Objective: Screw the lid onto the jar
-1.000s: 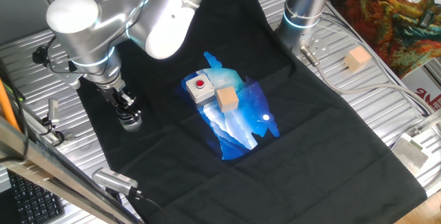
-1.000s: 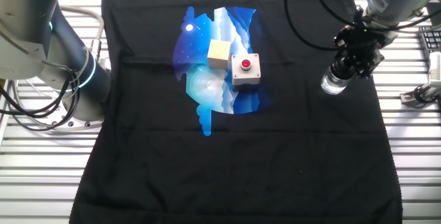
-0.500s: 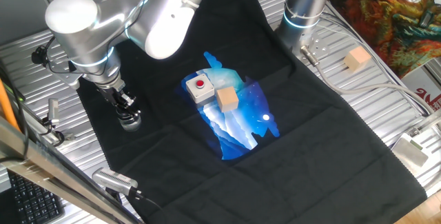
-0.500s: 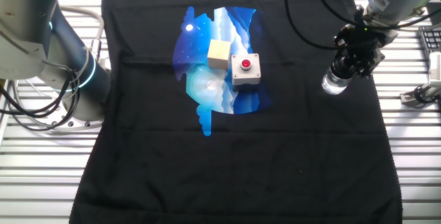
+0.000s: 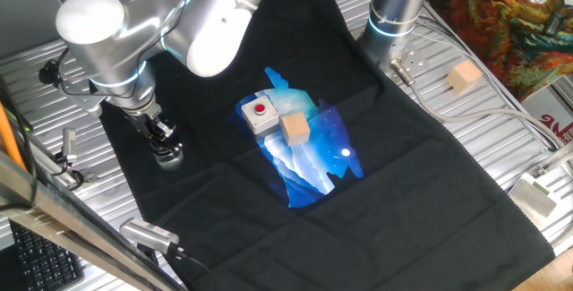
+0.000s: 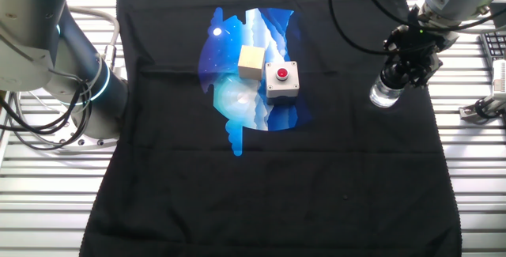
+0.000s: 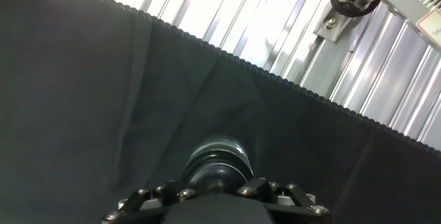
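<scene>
One arm leans over the black cloth (image 5: 412, 175) on the bench (image 6: 47, 209), its gripper (image 5: 164, 141) pointing straight down at the jar (image 5: 169, 158), which is held upright just above the cloth near the edge, well apart from the printed blue patch (image 6: 249, 67). From the other side the jar (image 6: 383, 95) shows as clear glass just under the gripper (image 6: 399, 73), the fingers reaching down onto its top. The lid (image 7: 219, 163) shows from the hand camera as a dark round cap directly beyond the fingers, seated on the jar's mouth; the gripper looks closed around it, though the contact itself is hard to see. Out on the blue patch sit a grey box with a red button (image 6: 281, 80) and, touching it, a wooden cube (image 6: 251, 62). Another wooden cube (image 5: 464, 78) lies off the cloth on the bench.
</scene>
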{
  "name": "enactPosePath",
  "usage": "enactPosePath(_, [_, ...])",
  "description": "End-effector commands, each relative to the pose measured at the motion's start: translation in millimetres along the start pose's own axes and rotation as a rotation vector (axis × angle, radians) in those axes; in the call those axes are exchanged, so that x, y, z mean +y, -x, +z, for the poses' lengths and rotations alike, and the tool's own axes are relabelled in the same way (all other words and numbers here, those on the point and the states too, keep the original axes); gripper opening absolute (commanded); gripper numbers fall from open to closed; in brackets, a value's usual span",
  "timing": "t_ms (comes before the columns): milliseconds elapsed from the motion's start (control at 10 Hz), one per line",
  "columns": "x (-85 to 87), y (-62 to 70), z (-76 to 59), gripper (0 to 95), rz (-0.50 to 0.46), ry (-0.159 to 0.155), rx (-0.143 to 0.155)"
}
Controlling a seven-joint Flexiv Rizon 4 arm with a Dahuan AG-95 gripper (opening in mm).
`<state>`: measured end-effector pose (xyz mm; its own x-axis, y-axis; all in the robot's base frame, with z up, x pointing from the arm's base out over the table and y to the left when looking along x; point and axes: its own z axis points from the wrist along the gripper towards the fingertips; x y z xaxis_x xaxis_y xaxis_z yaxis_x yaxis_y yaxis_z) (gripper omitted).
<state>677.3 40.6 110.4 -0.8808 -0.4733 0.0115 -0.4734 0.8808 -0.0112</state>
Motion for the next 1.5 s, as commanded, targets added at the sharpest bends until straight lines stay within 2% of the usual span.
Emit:
enactPosePath(100, [1.4,1.0,-1.0,0.0,0.002,0.001,0.0])
enactPosePath(800, [5.9,5.0,-2.5,0.0,0.011,-0.002,0.002])
enactPosePath(1500, [17.3,13.9,-4.1,0.0,0.027,-0.008,0.004])
